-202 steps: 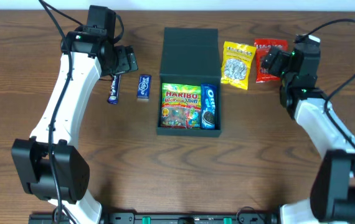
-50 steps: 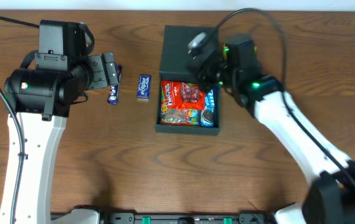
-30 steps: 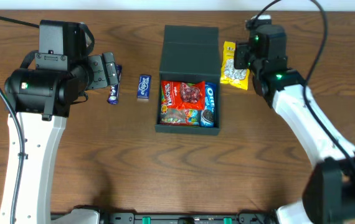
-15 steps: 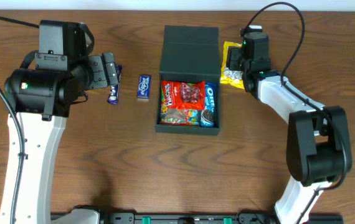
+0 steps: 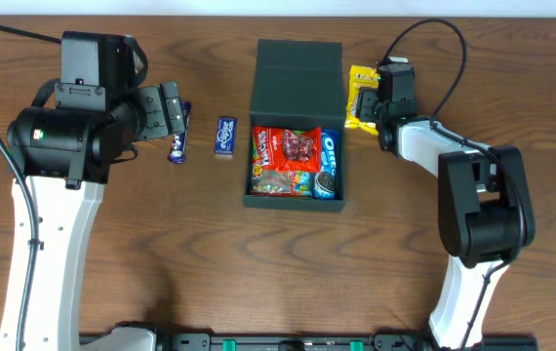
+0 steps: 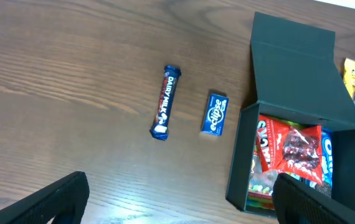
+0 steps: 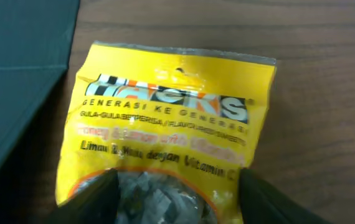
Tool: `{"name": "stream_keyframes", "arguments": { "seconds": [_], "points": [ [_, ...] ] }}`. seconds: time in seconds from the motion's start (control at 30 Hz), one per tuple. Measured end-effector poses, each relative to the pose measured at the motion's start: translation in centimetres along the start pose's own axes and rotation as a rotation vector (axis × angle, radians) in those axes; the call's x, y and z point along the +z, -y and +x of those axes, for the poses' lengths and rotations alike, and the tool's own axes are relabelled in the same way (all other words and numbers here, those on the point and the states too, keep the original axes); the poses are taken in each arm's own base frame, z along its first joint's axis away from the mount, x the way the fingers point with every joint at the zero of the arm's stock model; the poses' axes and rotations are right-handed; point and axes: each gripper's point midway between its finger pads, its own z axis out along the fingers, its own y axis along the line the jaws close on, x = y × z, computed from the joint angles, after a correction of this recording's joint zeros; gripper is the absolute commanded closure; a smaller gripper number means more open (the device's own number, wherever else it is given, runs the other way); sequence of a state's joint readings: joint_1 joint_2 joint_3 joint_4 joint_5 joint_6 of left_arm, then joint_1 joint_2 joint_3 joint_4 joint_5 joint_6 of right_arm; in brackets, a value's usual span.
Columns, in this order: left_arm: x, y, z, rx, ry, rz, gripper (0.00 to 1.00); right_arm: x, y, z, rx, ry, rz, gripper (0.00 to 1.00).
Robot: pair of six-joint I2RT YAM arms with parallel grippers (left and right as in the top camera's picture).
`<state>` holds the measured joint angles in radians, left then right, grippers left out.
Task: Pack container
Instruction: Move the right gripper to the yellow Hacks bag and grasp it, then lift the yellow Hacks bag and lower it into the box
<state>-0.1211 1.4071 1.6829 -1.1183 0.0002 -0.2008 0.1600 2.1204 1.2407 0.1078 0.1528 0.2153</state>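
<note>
The dark green container [image 5: 295, 203] stands open mid-table, its lid [image 5: 297, 78] laid back. Inside lie a red packet [image 5: 296, 146], an Oreo pack [image 5: 328, 166] and a Haribo bag [image 5: 283, 180]. A yellow packet [image 5: 360, 86] lies right of the lid. My right gripper [image 5: 368, 102] is down over it. In the right wrist view the yellow packet [image 7: 165, 124] fills the frame, and the right gripper [image 7: 177, 199] has its jaws apart, one on either side of the packet's clear window. My left gripper [image 5: 176, 107] hangs open left of the container, and in its own view the left gripper [image 6: 177, 205] holds nothing.
A Dairy Milk bar [image 5: 178, 146] and a blue Eclipse pack [image 5: 224, 136] lie on the wood left of the container; the left wrist view shows the same bar [image 6: 165, 102] and pack [image 6: 215, 114]. The container's wall [image 6: 240, 155] stands to their right.
The right arm has folded in toward the yellow packet, and its gripper has come down over it with the jaws narrowing. The left arm has not moved.
</note>
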Motion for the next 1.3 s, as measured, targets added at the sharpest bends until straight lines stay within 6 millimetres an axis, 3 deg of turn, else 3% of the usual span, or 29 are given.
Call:
{"name": "stream_keyframes", "arguments": {
  "seconds": [0.17, 0.27, 0.5, 0.7, 0.83, 0.93, 1.07, 1.17, 1.3],
  "points": [
    [0.0, 0.0, 0.0, 0.000, 0.000, 0.000, 0.05, 0.0, 0.0, -0.4, 0.009, 0.007, 0.002, 0.98],
    [0.0, 0.0, 0.0, 0.000, 0.000, 0.000, 0.05, -0.3, -0.1, -1.1, 0.010, 0.016, 0.004, 0.99],
    [0.0, 0.0, 0.0, 0.000, 0.000, 0.000, 0.05, -0.5, 0.0, -0.8, 0.007, -0.001, 0.005, 0.99],
    [0.0, 0.0, 0.0, 0.000, 0.000, 0.000, 0.05, -2.2, -0.7, -1.3, -0.035, -0.013, -0.040, 0.99],
    [0.0, 0.0, 0.0, 0.000, 0.000, 0.000, 0.05, -5.5, -1.7, -4.6, -0.074, 0.068, -0.102, 0.99],
    [0.0, 0.0, 0.0, 0.000, 0.000, 0.000, 0.05, -9.5, -2.3, -8.6, -0.086, 0.174, -0.136, 0.99],
    [0.0, 0.0, 0.0, 0.000, 0.000, 0.000, 0.05, -14.1, -3.2, -12.1, -0.106, 0.280, -0.190, 0.99],
    [0.0, 0.0, 0.0, 0.000, -0.001, 0.000, 0.05, -17.1, -4.6, -13.2, -0.137, 0.316, -0.261, 0.99],
    [0.0, 0.0, 0.1, 0.000, -0.004, -0.002, 0.05, -19.3, -8.0, -12.2, -0.209, 0.298, -0.417, 0.99]
  ]
}}
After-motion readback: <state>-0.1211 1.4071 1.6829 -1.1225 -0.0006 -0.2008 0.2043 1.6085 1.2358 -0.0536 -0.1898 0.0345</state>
